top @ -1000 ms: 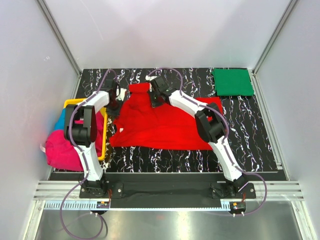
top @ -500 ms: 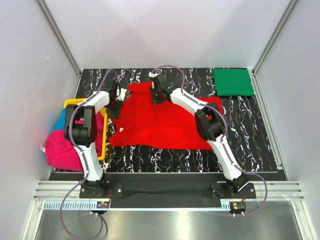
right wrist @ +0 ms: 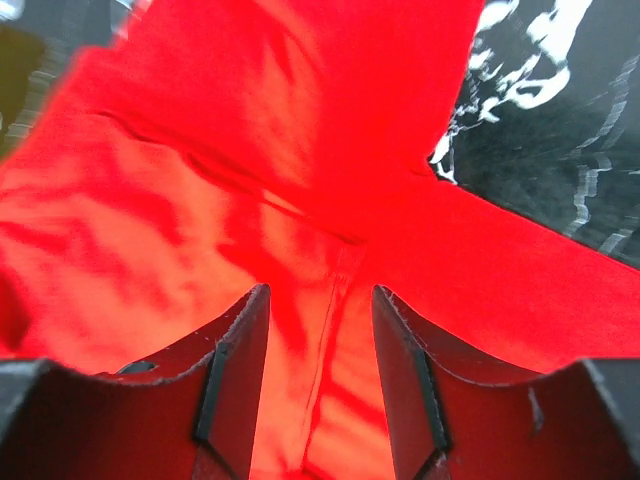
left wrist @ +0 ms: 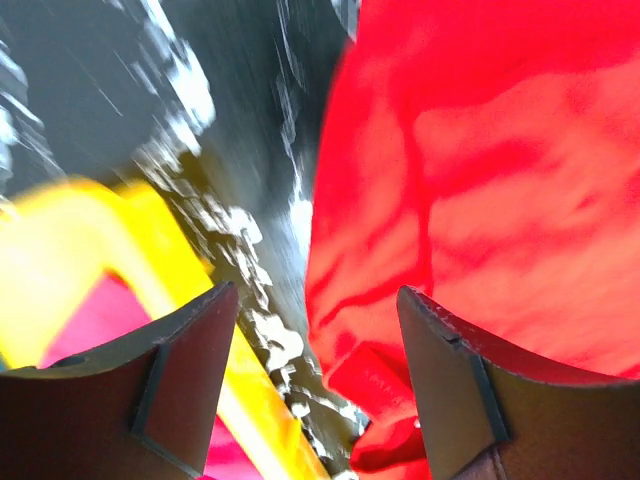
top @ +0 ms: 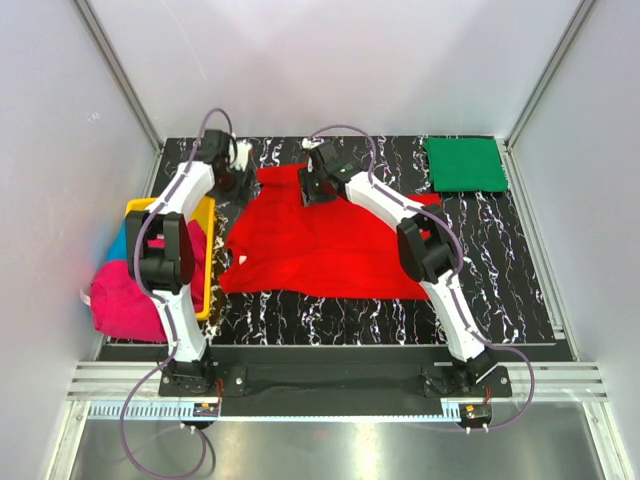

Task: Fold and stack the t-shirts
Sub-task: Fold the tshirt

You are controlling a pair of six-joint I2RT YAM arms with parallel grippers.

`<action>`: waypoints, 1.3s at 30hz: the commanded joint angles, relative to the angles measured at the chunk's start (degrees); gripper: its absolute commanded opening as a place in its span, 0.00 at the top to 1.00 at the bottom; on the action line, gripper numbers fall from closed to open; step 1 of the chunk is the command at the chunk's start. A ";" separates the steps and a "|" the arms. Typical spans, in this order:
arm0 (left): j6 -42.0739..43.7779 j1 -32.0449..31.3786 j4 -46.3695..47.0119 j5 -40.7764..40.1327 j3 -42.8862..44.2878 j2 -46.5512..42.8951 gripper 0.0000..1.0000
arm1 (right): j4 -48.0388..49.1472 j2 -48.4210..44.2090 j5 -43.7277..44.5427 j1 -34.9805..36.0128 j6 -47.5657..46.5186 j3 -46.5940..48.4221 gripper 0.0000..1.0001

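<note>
A bright red t-shirt [top: 320, 245] lies spread on the black marbled table [top: 500, 260]. My left gripper [top: 240, 176] hovers open at the shirt's far left edge; its wrist view shows the left gripper [left wrist: 318, 300] with jaws wide apart over the red cloth [left wrist: 480, 180] and bare table. My right gripper [top: 312, 186] is open above the shirt's far sleeve, and in its wrist view the right gripper [right wrist: 320, 300] straddles a seam of the red cloth [right wrist: 250, 130] without pinching it. A dark green t-shirt [top: 465, 163] lies folded at the far right. Magenta pink [top: 125, 300] and turquoise blue [top: 120, 242] t-shirts lie at the left.
A yellow tray [top: 206, 290] stands at the table's left edge under the pink and blue shirts, and its rim [left wrist: 160, 250] shows close to my left fingers. White walls with metal corner rails enclose the table on three sides.
Both grippers have gone from shut to open and let go of the red shirt. The left arm has moved toward the far edge; the right one barely shifted.
</note>
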 commanded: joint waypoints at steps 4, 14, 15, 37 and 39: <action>-3.92 -0.63 1.19 3.27 17.71 4.82 0.30 | -0.83 -14.84 0.12 -6.56 -0.18 -6.52 0.48; -1.04 -4.49 3.03 -0.25 30.38 18.47 0.25 | -1.53 -24.52 2.85 -22.19 0.17 -23.07 0.52; -0.33 -4.76 3.21 -0.60 31.08 19.17 0.24 | -1.71 -24.52 2.85 -23.43 0.35 -23.42 0.52; 3.54 -7.05 7.79 -5.03 32.14 27.08 0.30 | -4.08 -13.89 3.73 -38.12 3.16 -20.96 0.50; 4.16 -7.22 7.26 -4.12 33.63 28.05 0.31 | -4.26 -13.19 3.47 -38.38 3.51 -19.83 0.50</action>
